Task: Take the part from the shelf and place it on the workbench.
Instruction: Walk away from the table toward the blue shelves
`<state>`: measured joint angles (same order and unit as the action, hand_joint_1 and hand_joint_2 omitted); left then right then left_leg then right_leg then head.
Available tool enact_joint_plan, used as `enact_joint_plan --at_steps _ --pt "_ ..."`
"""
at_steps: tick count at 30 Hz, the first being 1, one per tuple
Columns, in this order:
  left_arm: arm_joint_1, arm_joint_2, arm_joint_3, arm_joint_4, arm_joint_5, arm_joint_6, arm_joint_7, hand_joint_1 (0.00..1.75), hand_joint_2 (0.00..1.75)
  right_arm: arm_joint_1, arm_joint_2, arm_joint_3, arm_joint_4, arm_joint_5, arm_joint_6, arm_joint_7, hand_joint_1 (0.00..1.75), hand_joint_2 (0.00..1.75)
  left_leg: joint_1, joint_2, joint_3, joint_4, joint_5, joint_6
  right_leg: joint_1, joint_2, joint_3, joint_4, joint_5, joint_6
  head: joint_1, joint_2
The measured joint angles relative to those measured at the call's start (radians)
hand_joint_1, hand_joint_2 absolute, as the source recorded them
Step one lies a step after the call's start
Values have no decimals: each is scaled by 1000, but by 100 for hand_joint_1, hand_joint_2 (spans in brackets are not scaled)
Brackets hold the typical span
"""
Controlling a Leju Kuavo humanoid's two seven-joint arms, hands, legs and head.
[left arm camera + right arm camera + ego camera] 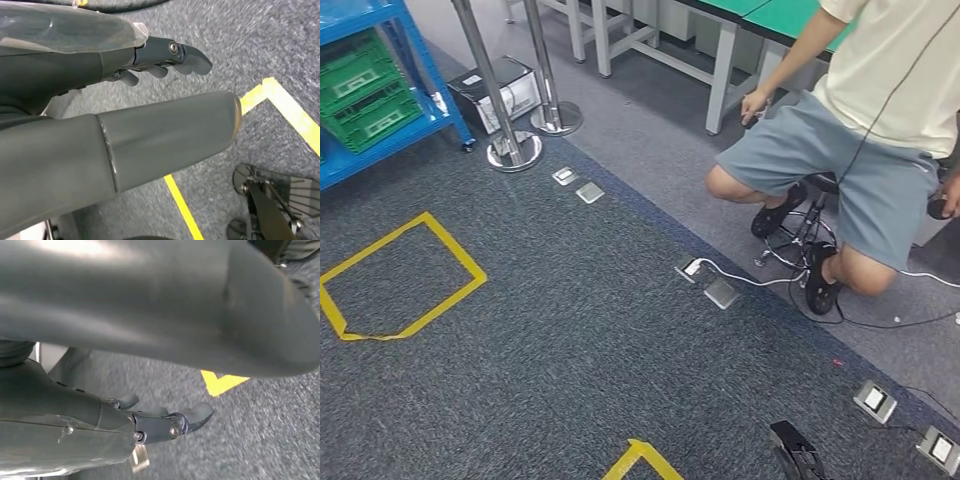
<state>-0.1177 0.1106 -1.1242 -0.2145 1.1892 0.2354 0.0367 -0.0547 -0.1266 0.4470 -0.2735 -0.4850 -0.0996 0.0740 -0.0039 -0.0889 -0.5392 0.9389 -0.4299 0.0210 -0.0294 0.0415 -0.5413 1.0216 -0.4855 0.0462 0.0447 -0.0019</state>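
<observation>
Nearest, the left hand (166, 55) is hanging over grey carpet (569, 340), its fingers (188, 55) stretched out and apart from the thick thumb, holding nothing. The right hand (166, 422) is hanging the same way over the carpet, fingers spread wide and holding nothing, with a piece of yellow tape (220, 381) lying beyond it.

In the head view, a corner of yellow tape (641, 457) is lying at the near edge of the carpet. A little farther, to the left, a yellow tape outline (395, 275) is marking out a box on the floor. Metal floor boxes (720, 293) are sitting along the carpet's edge, one of them with a white cable (743, 275) running out of it.

To the right, a person (878, 120) in grey shorts and a pale shirt is sitting on a stool (822, 185), one hand near the knee, holding a small dark object.

Farther off on the left, two steel posts (497, 95) are standing on round bases beside a dark box (497, 92). At the far left, a blue shelf (392, 135) is carrying green crates (365, 95); whether the part is lying there, I cannot tell.
</observation>
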Motion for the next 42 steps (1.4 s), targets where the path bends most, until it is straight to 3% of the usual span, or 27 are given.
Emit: enact_joint_plan --at_steps 2,4,6,8,10,11,14,17,20,21,22,24,26,27,28,29,30,32,34,36,37,39,41,42 --pt "0 0 0 0 -1 0 -1 0 0 -1 3 10 9 2 -3 7 0 0 0 -19 -7 7 -1 -11 0 16 21 -47 9 -9 -2 0" --pt "3 1 0 0 -5 0 -3 0 0 -5 7 20 15 11 -9 28 0 0 3 -28 -12 8 0 -22 4 -5 21 -49 13 -24 -9 0" --pt "4 2 -2 0 -13 -3 -5 0 0 -8 10 33 20 27 -21 77 0 0 5 8 -30 45 -25 -32 6 -26 22 -53 17 -37 -18 0" --pt "1 1 -5 0 -19 -6 -6 0 0 -9 10 46 27 36 -31 123 0 0 6 57 -85 159 -87 -39 9 -49 21 -55 18 -46 -30 0" --pt "-1 1 -7 0 -18 -7 -6 0 0 -8 10 59 35 37 -33 146 0 0 9 72 -145 284 -138 -43 14 -73 19 -55 17 -51 -35 0" --pt "-1 1 -7 0 -17 -7 -4 0 0 -8 10 66 38 37 -33 152 0 0 9 75 -155 306 -140 -43 15 -85 19 -55 16 -52 -35 0" --pt "2 1 -8 0 -14 -7 2 0 0 -8 10 77 41 38 -31 158 0 0 8 82 -119 242 -94 -37 18 -106 20 -55 15 -52 -37 0" --pt "3 2 -8 0 -14 -7 3 0 0 -8 10 78 41 38 -31 158 0 0 8 84 -108 222 -85 -36 18 -109 20 -55 14 -52 -37 0" --pt "0 3 -8 0 -15 -7 5 0 0 -9 10 85 41 38 -30 159 0 0 0 119 -43 102 -43 -24 20 -125 24 -55 12 -47 -37 0" --pt "-1 5 -8 0 -16 -7 5 0 0 -11 11 90 42 37 -30 159 0 0 -4 127 -15 48 -25 -14 22 -142 28 -56 8 -39 -36 0" --pt "-1 6 -8 0 -17 -7 5 0 0 -13 11 94 42 37 -29 158 0 0 -6 127 2 15 -16 -5 22 -144 31 -52 2 -30 -35 0" --pt "0 6 -9 0 -18 -6 5 0 0 -17 13 101 43 37 -29 156 0 0 -5 103 13 -13 -6 10 19 -112 12 4 -38 -15 -31 0" --pt "-1 6 -10 0 -18 -6 5 0 0 -15 14 105 46 37 -28 154 0 0 -3 83 13 -15 -4 15 15 -60 -48 138 -104 -9 -22 0" --pt "-2 6 -10 0 -18 -6 6 0 0 -14 14 107 47 37 -27 154 0 0 -3 69 13 -14 -4 16 14 -51 -79 201 -126 -7 -18 0" --pt "-2 6 -10 0 -17 -6 9 0 0 -13 14 109 49 37 -26 153 0 0 -3 55 13 -13 -5 16 13 -48 -95 232 -129 -5 -15 0" --pt "-1 6 -10 0 -16 -6 11 0 0 -12 14 111 50 37 -24 153 0 0 -3 41 14 -10 -5 15 12 -46 -93 223 -111 -4 -13 0" --pt "-1 5 -11 0 -15 -6 14 0 0 -12 14 113 50 38 -22 153 0 0 -2 26 14 -7 -6 13 10 -42 -73 175 -76 -4 -11 0" --pt "0 5 -11 0 -14 -6 13 0 0 -12 14 116 51 39 -19 152 0 0 -1 0 12 4 -12 5 5 -8 -11 33 -11 -4 -5 0" --pt "-1 5 -11 0 -14 -5 8 0 0 -13 14 119 53 42 -17 148 0 0 0 -22 3 13 -13 -6 2 25 21 -41 8 -8 -3 0" --pt "1 7 -11 0 -16 -5 6 0 0 -15 15 123 54 43 -13 144 0 0 3 -41 -4 13 -9 -17 5 17 23 -45 7 -20 -7 0" --pt "3 7 -11 0 -17 -5 5 0 0 -17 15 124 54 43 -12 144 0 0 4 -38 -5 15 -11 -22 6 6 26 -48 9 -26 -9 0" --pt "3 8 -12 0 -19 -6 6 0 0 -17 16 126 54 43 -11 143 0 0 4 6 -32 68 -44 -31 6 -19 31 -55 13 -38 -21 0" --pt "0 8 -12 0 -21 -7 7 0 0 -14 17 129 56 39 -11 142 0 0 5 61 -99 202 -109 -39 9 -46 31 -57 13 -46 -32 0" --pt "-1 8 -13 0 -23 -8 8 0 0 -13 17 130 57 37 -11 142 0 0 7 70 -134 270 -134 -41 12 -59 30 -57 12 -48 -34 0"
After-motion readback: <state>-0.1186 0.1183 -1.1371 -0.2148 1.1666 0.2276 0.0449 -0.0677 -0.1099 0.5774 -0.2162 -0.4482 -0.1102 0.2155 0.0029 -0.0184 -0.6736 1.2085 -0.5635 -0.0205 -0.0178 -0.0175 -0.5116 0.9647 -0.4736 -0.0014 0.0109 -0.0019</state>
